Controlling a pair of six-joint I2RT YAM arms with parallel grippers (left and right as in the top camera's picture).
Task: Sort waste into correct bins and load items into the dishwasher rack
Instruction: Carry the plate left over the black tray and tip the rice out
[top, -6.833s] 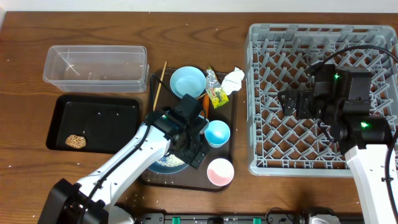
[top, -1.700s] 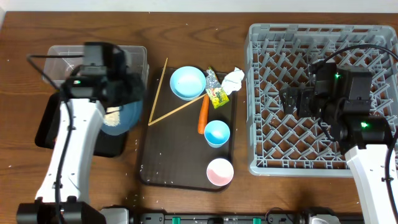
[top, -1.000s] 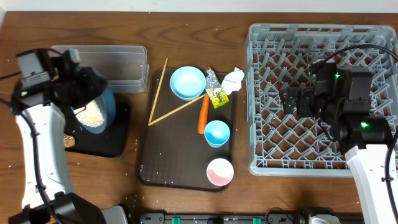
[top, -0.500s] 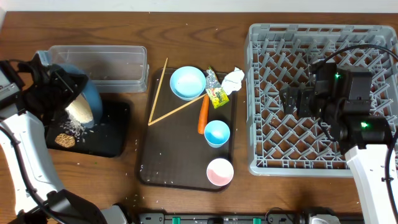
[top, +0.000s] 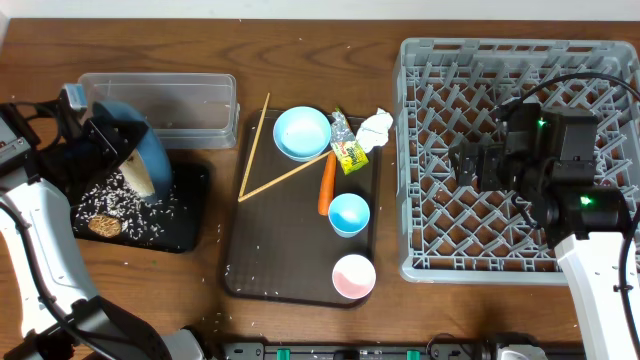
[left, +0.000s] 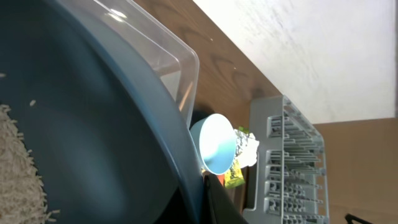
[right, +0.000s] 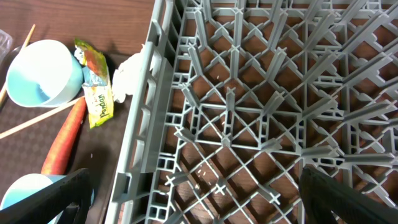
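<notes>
My left gripper (top: 98, 140) is shut on the rim of the dark blue plate (top: 143, 150), which is tilted steeply over the black tray (top: 188, 232). White rice (top: 136, 180) clings to the plate's lower edge, and more rice (top: 125, 203) lies scattered in the tray beside a brown lump (top: 100, 224). The left part of the left wrist view is filled by the plate (left: 93, 143) with rice (left: 18, 168) on it. My right gripper (top: 470, 162) hangs open over the grey rack (top: 600, 70), nothing between its fingers (right: 56, 199).
The clear tub (top: 160, 105) stands behind the plate. On the brown serving tray (top: 290, 250) are a light blue bowl (top: 302, 132), chopsticks (top: 285, 176), a carrot (top: 327, 185), a wrapper (top: 348, 148), a paper wad (top: 376, 126), a blue cup (top: 350, 213) and a pink cup (top: 353, 275).
My left arm carried the plate from the serving tray to the black tray and tipped it. Rice has slid off into the tray. The right arm has not moved.
</notes>
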